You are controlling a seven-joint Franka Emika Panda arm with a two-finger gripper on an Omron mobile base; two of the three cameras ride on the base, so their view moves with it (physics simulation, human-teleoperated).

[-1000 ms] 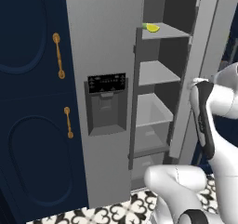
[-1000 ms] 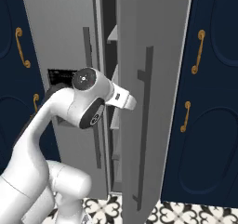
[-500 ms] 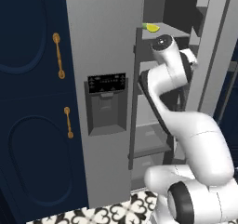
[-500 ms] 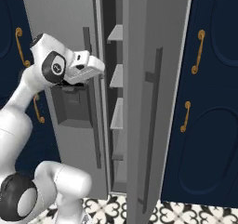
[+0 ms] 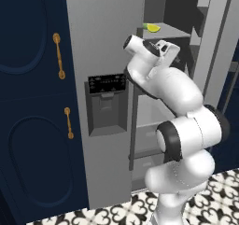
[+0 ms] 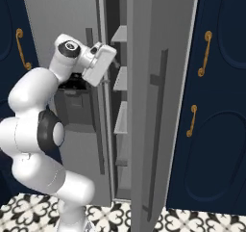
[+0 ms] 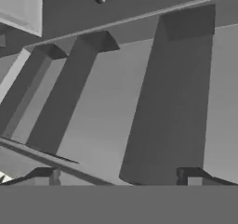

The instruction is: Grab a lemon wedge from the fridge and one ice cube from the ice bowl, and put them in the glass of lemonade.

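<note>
Yellow-green, the lemon wedge (image 5: 153, 28) is seen on the fridge (image 5: 100, 42) top shelf; the pincer (image 7: 118, 175) is spread.

The fridge (image 5: 100, 56) stood between navy cabinets (image 5: 28, 102) on either side, its right door (image 6: 153, 106) swung open so that the shelves (image 6: 122, 77) showed one above another inside. The lemon wedge (image 5: 153, 28) lay on an upper shelf, near its front edge, above and just behind the arm's wrist. The dispenser recess (image 5: 108, 105) sat in the closed left door, left of the open compartment.
</note>
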